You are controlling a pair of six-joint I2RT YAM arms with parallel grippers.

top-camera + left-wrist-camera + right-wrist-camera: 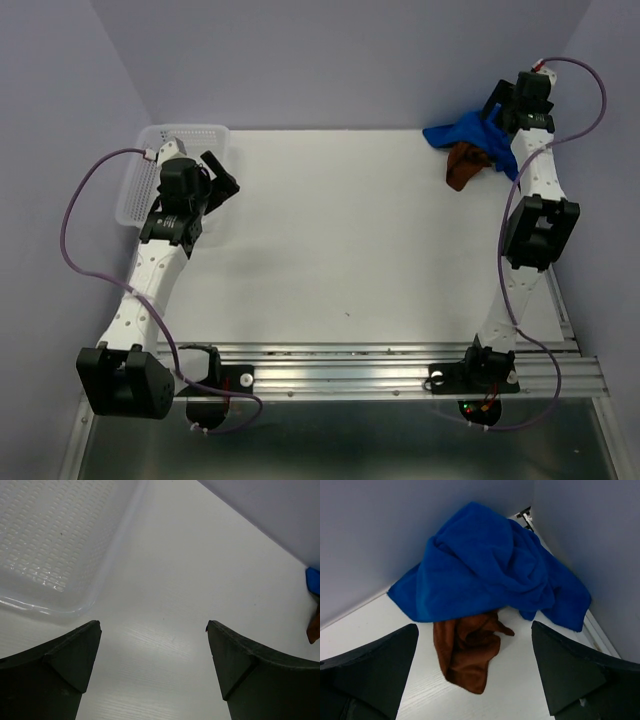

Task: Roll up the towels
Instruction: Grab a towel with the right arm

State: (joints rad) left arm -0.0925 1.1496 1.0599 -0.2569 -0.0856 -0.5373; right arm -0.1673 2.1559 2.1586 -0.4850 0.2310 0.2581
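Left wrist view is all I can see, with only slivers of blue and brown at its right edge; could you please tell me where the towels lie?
Observer: The blue towel lies crumpled in the far right corner of the table.
Operator: Thanks. And the brown one?
Observer: The brown towel is bunched just in front, its far end tucked under the blue one.
Operator: Is the right gripper holding either?
Observer: No, the right gripper is open and aimed at the pile, gripping neither.
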